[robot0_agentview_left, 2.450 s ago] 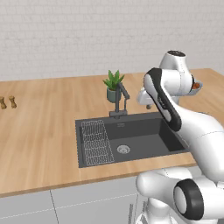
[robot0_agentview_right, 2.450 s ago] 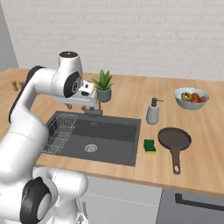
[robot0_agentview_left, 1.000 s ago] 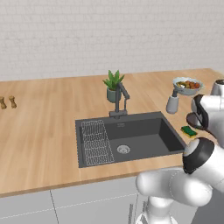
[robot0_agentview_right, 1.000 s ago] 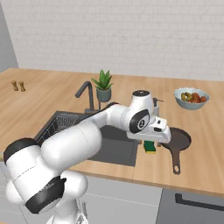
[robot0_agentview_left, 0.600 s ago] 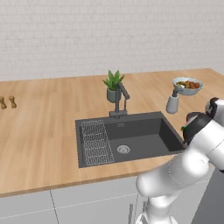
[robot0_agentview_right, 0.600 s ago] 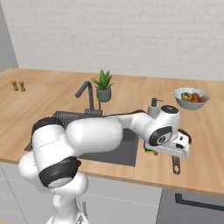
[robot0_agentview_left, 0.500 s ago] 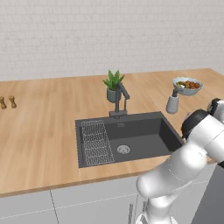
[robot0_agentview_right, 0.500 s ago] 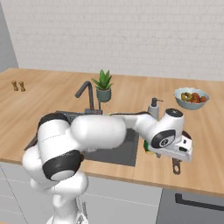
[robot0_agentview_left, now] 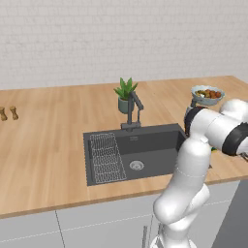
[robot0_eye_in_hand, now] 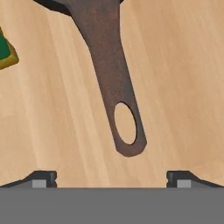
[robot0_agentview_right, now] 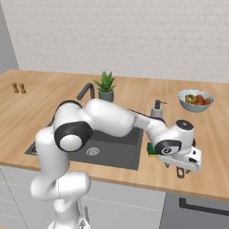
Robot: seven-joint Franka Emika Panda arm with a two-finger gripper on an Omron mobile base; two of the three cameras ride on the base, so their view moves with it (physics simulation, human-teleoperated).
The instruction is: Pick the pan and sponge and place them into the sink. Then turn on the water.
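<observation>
**Hand view: open gripper above the pan handle**

Hand view looks straight down on the pan: its long dark-brown handle runs from the top of the picture toward the bottom and ends in a rounded tip with an oval hanging hole. The surface looks matt and a little rough. Only the edge of the round body is seen at the top. The gripper is open wide; its two dark fingertips stand far apart at the bottom, one on each side of the handle line, and they hold nothing. The handle end lies between them but higher in the picture, so I judge the hand is above the handle and not yet around it.

The pan lies on the wooden counter to the right of the sink, with the sponge just beside it on the sink side, green on top with a yellow edge. In the right base view the gripper hangs low over the counter near the front edge, and the handle tip shows just below it.

The step in hand seems to be the first one, picking the pan. I think the next move calls for going down until the fingers are on both sides of the handle, then closing. The handle is narrow and flat, so the grip should be centred; the heavy round part could make the pan tilt when lifted. No water is running from the faucet.
</observation>
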